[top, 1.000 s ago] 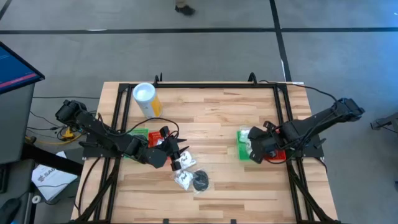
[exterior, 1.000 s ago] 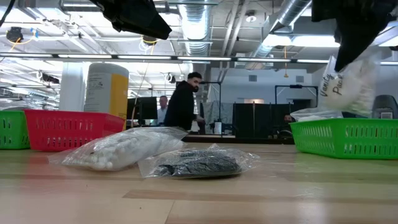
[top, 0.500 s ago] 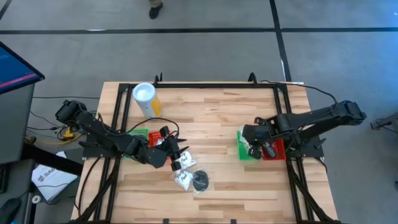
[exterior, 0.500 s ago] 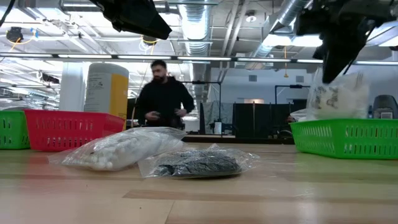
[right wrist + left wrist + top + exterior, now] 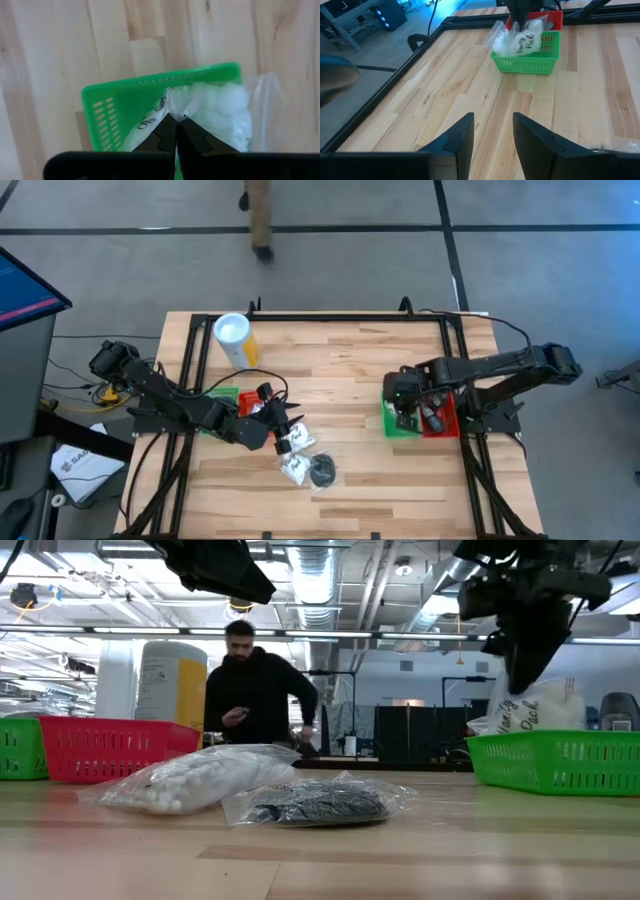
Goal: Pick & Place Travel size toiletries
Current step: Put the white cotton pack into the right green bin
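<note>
The right gripper (image 5: 404,416), at the table's three o'clock, pinches a clear bag of white toiletries (image 5: 220,117) sitting in the green tray (image 5: 392,426). The left gripper (image 5: 297,432), fingers parted and empty, hovers near centre, with two more bags (image 5: 308,469) at its five o'clock.

- Yellow cylinder (image 5: 236,340) with white top is stood upright near the table's (image 5: 340,360) far left corner.
- Red tray (image 5: 110,746) and green tray (image 5: 555,760) are set side by side at each side of the table.
- Person (image 5: 255,690) is seen beyond the table.

A clear bag (image 5: 220,112) of white contents sits in the green basket (image 5: 125,100) on pale striped wood (image 5: 340,360).
</note>
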{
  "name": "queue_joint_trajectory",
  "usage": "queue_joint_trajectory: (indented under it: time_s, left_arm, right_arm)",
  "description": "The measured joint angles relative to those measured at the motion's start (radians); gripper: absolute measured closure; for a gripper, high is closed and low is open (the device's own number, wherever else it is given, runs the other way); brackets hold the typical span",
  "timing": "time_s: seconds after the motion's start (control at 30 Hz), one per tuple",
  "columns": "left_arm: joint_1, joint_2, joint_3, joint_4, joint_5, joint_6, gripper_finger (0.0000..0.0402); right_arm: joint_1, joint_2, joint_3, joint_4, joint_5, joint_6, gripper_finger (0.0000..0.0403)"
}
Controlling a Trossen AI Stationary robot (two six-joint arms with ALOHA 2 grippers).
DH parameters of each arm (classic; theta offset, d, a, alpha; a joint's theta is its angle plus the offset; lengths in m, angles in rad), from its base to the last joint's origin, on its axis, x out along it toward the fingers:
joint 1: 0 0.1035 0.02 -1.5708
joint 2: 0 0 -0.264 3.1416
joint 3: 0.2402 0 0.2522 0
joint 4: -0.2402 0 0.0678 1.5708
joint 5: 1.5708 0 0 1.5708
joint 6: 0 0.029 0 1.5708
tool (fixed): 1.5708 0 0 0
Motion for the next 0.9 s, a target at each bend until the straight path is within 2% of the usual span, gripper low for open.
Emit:
queue_joint_trajectory:
  time_s: [0.33, 0.67, 0.9]
  left_arm:
    - [0.000, 0.000, 0.000, -0.001, 0.000, 0.000, 0.0276]
    - [0.000, 0.000, 0.000, -0.004, 0.000, 0.000, 0.0276]
    - [0.000, 0.000, 0.000, -0.004, 0.000, 0.000, 0.0276]
  right_arm:
    - [-0.063, 0.000, 0.000, -0.003, -0.006, -0.055, 0.0403]
    - [-0.077, 0.017, 0.001, -0.008, 0.000, -0.013, 0.0400]
    - [-0.092, 0.067, 0.001, -0.019, 0.007, -0.002, 0.0357]
